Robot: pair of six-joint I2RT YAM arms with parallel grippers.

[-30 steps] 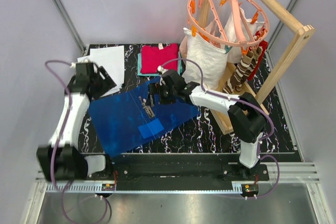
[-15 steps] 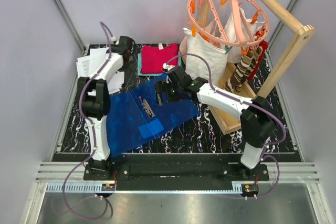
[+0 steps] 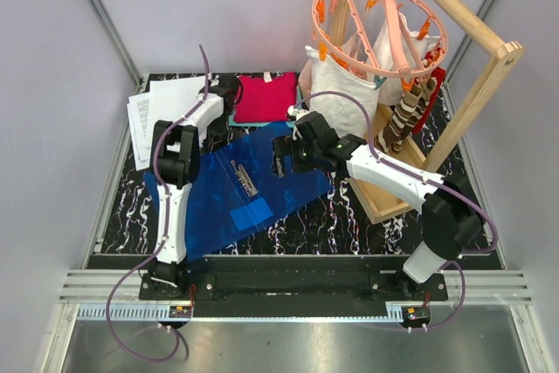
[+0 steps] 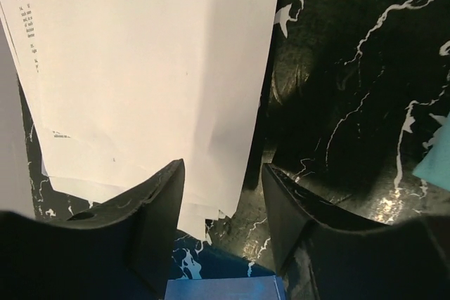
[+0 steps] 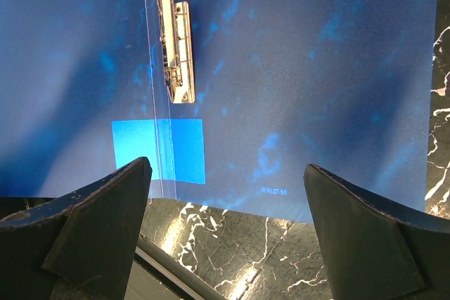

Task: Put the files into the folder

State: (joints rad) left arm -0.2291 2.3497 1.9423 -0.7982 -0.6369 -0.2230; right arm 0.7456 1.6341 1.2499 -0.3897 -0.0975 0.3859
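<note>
The files [image 3: 166,107] are white printed sheets fanned out at the table's far left. In the left wrist view the files [image 4: 140,68] fill the upper left, and their right edge runs down between my jaws. My left gripper [image 3: 223,92] [image 4: 223,170] hovers over that edge, jaws partly apart, nothing gripped. The translucent blue folder [image 3: 236,181] lies flat and open mid-table, its metal clip [image 5: 172,40] on the spine. My right gripper [image 3: 281,156] [image 5: 226,166] stands wide open above the folder's [image 5: 302,68] edge, holding nothing.
Folded red and teal clothes [image 3: 265,96] lie at the far middle, just right of my left gripper. A white cloth bag [image 3: 341,98], a pink round peg hanger [image 3: 380,24] and a wooden rack [image 3: 472,102] stand at the right. The tabletop [image 4: 351,68] is black marble-patterned.
My left arm has swung from the far left across the files toward the red clothes, and its jaws have narrowed. The right gripper drifted slightly right over the folder, staying open.
</note>
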